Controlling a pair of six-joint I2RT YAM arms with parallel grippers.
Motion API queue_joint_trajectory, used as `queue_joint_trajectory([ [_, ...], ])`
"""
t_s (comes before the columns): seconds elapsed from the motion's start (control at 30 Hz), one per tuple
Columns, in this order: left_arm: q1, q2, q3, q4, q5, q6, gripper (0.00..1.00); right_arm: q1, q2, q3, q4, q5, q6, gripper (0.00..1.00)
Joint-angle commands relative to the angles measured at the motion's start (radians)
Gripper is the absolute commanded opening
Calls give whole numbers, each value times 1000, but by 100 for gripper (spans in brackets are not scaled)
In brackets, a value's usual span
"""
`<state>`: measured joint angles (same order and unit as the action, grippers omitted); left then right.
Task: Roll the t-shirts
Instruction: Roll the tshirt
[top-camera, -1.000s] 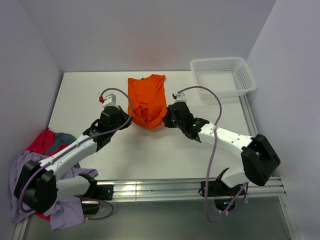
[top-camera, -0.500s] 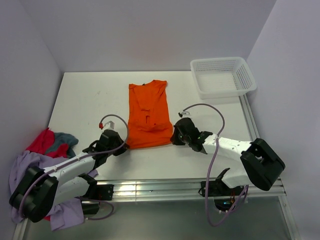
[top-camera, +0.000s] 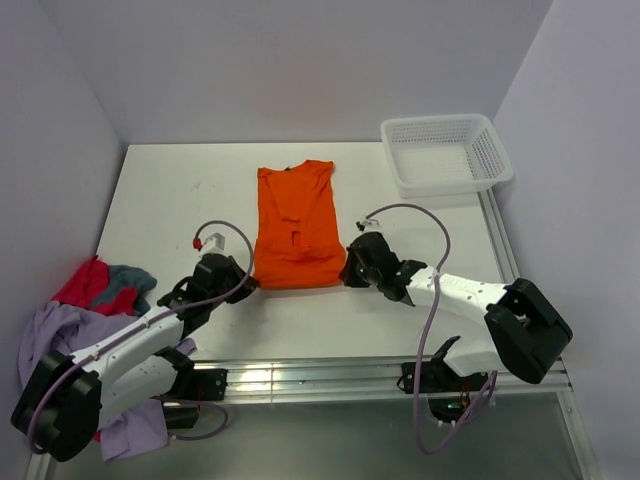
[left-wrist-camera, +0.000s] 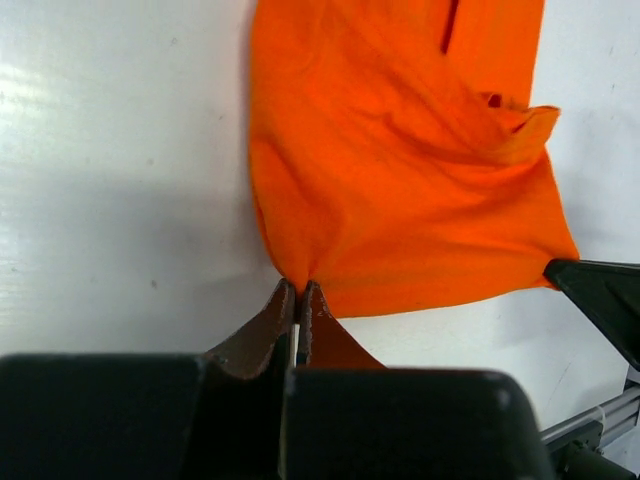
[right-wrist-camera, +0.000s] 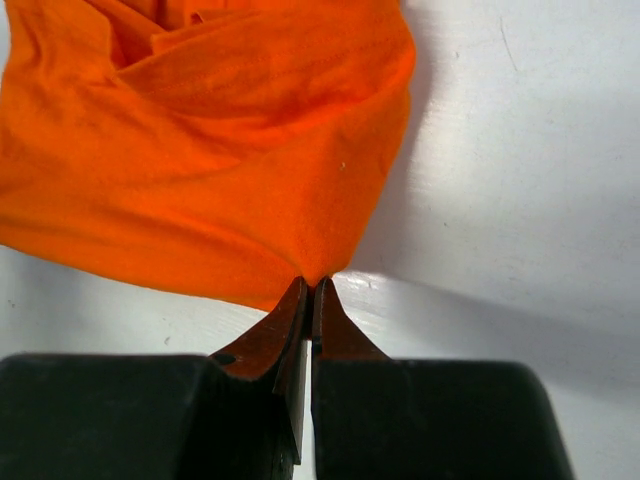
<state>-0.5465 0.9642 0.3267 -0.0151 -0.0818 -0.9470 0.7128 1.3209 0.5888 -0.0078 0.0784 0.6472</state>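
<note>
Both arms grip the near hem of the orange t-shirt (top-camera: 295, 225), which lies at the middle of the table (top-camera: 170, 190) with its near end held up off it. Its long axis runs from the hem nearest the bases to the collar at the far end. The left gripper (left-wrist-camera: 297, 300) has its jaws pressed together on a pinch of cloth at the left hem corner. The right gripper (right-wrist-camera: 308, 295) is likewise closed on the right corner. The whole garment therefore lies ahead of both pincers, and neither arm is nearer. A roll would probably run forward along that axis, where nothing stands in the way. The white basket (top-camera: 445, 150) sits well apart at the far right. The pile of other t-shirts (top-camera: 95, 295), red, grey-teal and lavender, lies over the table's near left corner beside the left arm.
</note>
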Motion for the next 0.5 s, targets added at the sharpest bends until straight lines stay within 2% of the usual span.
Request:
queue_joint_trajectory([
  [0.0, 5, 11, 150, -57, -50, 46, 0, -13, -9, 130, -59, 37, -58, 0],
  [0.07, 5, 62, 284, -143, -76, 89, 0, -13, 14, 256, -144, 66, -83, 0],
  [0.2, 13, 18, 385, -204, -99, 105, 0, -45, -49, 321, -155, 57, -98, 0],
  [0.33, 14, -47, 296, -180, -89, 79, 0, -67, -101, 225, -120, 40, -75, 0],
  [0.4, 14, -56, 185, -116, -67, 47, 0, -69, -107, 111, -89, 9, -46, 0],
  [0.43, 11, -56, 137, -77, -12, 30, 0, -70, -107, 68, -39, -8, -35, 0],
  [0.47, 13, -55, 39, -34, 14, -5, 0, -70, -106, -17, -9, -28, -6, 0],
])
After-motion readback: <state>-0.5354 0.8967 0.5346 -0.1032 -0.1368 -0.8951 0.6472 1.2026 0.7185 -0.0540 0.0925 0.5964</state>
